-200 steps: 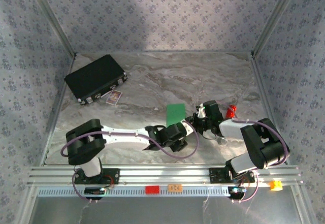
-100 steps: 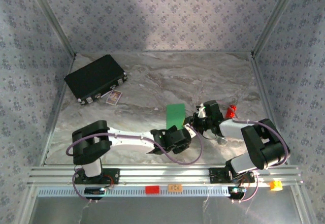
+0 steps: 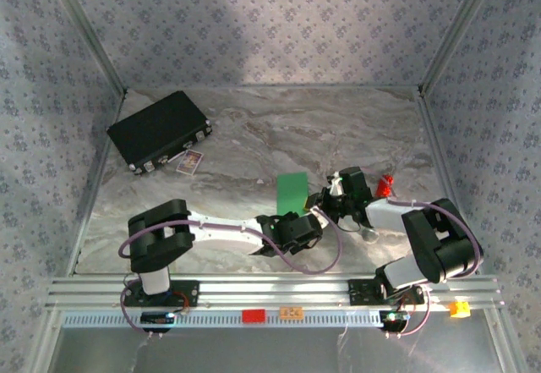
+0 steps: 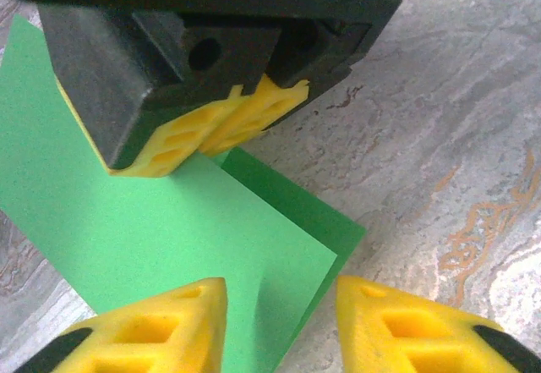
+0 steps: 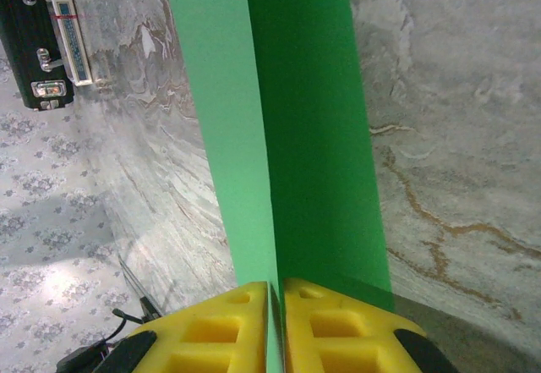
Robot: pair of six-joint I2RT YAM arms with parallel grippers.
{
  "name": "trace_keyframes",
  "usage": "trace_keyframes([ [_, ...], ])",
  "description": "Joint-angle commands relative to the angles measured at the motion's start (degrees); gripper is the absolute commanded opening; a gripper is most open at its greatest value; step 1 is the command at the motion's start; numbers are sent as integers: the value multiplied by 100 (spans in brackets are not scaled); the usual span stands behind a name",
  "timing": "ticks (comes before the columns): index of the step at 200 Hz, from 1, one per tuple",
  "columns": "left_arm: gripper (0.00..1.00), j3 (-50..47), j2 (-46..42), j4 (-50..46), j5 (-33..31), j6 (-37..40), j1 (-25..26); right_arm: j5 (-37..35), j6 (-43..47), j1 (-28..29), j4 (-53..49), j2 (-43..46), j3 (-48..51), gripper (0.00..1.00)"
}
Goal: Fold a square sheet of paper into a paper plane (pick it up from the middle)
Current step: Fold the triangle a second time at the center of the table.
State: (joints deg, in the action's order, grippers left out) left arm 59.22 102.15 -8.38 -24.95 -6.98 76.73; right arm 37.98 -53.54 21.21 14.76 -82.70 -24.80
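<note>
Since a second ago the left gripper has barely moved, and it still sits close to the near edge of the thin bright-green paper sheet (image 3: 292, 189). The sheet itself has not shifted. It is creased lengthwise, with a paler layer beside a darker one, and sits to the right of the black rectangular case (image 3: 159, 129) and nearer the arms.

The right gripper (image 5: 275, 293) has its yellow fingers pressed together on the sheet's edge, right at the crease. The left gripper (image 4: 283, 297) has its yellow fingers spread, one on each side of the sheet's corner. Neither finger presses on the paper.

Whether the sheet rests on the grey marbled tabletop (image 3: 279, 128) or is raised off it cannot be told. A small printed card (image 3: 190, 161) lies just beside the case's near corner. A small red object (image 3: 386, 184) stands far to the case's right, beyond the right gripper.
</note>
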Motion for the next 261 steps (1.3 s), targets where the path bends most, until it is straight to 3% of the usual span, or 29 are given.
trace_keyframes([
  [1, 29, 72, 16, -25, -87, 22, 2, 26, 30, -39, -130, 143, -1, 15],
  [35, 13, 50, -9, -6, -46, 13, 1, -1, 19, -60, -179, 240, 28, 16],
  [77, 2, -32, -222, 91, 432, -109, -141, -177, 127, -178, -577, 514, 69, 20],
  [106, 0, -174, -529, 189, 1313, -408, -531, -585, 331, -486, -1479, 1213, 98, 26],
  [133, 0, -428, -745, 488, 2785, -941, -1145, -921, 561, -688, -2273, 2067, 104, 30],
  [152, 0, -590, -758, 842, 3830, -1314, -1573, -887, 596, -696, -2447, 2476, 194, 29],
  [171, 0, -657, -719, 1065, 4405, -1551, -1819, -729, 414, -595, -2276, 2650, 397, 24],
  [203, 0, -777, -668, 1308, 4674, -1807, -2027, -684, 189, 3, -1872, 2464, 536, 12],
  [261, 0, -866, -661, 1383, 4633, -1894, -2118, -963, -118, 748, -944, 1448, 153, 5],
])
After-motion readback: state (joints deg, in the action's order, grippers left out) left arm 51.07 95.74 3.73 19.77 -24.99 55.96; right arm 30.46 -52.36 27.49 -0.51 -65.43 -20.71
